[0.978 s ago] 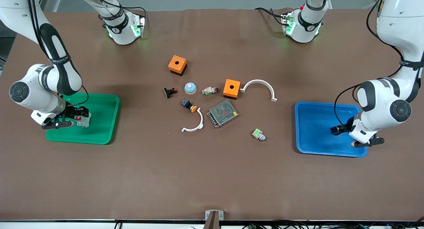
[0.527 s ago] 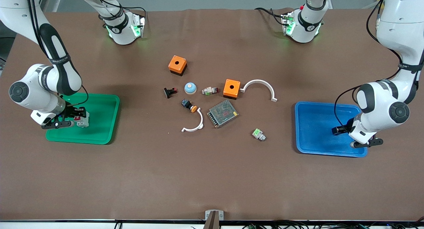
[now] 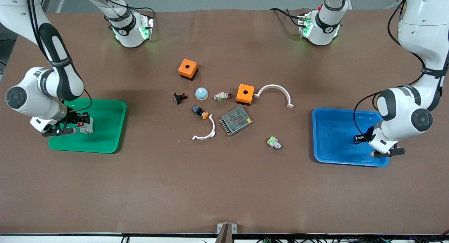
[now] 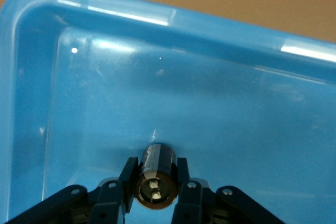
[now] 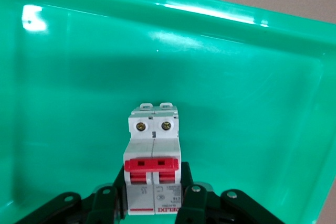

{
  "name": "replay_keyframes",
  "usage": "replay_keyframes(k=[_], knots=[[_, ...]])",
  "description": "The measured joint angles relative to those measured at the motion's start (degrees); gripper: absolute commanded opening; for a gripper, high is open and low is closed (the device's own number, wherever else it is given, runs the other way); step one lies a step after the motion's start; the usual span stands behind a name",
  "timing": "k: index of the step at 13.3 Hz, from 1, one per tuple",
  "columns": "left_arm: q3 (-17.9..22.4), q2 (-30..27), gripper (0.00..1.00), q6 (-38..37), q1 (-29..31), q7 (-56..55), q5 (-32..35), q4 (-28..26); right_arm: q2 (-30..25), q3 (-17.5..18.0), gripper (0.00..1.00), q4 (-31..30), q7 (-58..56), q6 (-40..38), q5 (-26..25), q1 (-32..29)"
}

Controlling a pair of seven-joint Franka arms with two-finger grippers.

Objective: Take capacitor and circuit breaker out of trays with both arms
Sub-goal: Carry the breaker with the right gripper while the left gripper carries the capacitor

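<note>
The left arm's black two-finger gripper is hanging over the shallow blue plastic tray at the left arm's end of the table, and its fingers are clamping the tiny glossy black cylindrical capacitor from both sides. In the front view that gripper is sitting low over the tray, though whether the capacitor is touching the tray floor is hard to tell.

The right arm's black two-finger gripper is hovering over the shallow green plastic tray at the right arm's end, its fingers pinching the lower part of the small white rectangular breaker with its red switch levers facing the wrist camera. In the front view the breaker is showing just inside the tray, beside the right gripper.

Between the two trays, loose parts are lying spread on the brown table: two orange square boxes, a metal mesh power-supply box, two white plastic arcs, a small green-and-white connector block, a black push-button with an orange cap and a round blue-topped button.
</note>
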Motion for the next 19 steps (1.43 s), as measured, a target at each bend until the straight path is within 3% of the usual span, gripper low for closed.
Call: replay_keyframes(k=[3,6,9,12,15,19], knots=[[-3.35,-1.95,0.0,-0.01,-0.04,-0.25,0.0,1.08,-5.47,0.47,0.07,5.91,9.02,-12.75,3.9,5.15],[-8.85,-4.97,0.0,-3.23,-0.31,-2.74,0.0,1.46,-7.01,1.01,0.06,11.16,27.27,-17.07,5.28,15.86],[-14.17,-6.42,0.0,-8.28,-0.5,-9.2,0.0,2.43,-5.95,1.25,0.06,12.33,39.14,-15.53,8.09,26.06],[-19.55,-6.48,0.0,-9.04,-1.74,-21.75,0.0,1.88,-2.74,1.16,0.06,12.51,44.85,-9.48,10.22,32.16],[-20.23,-5.9,0.0,-8.93,-7.15,-31.85,0.0,0.62,2.86,1.15,0.06,12.64,50.17,-0.73,10.3,37.67],[-20.19,-2.29,0.0,-5.82,-13.16,-42.74,0.73,-0.51,8.31,1.07,0.07,14.38,51.28,1.56,10.3,40.31]])
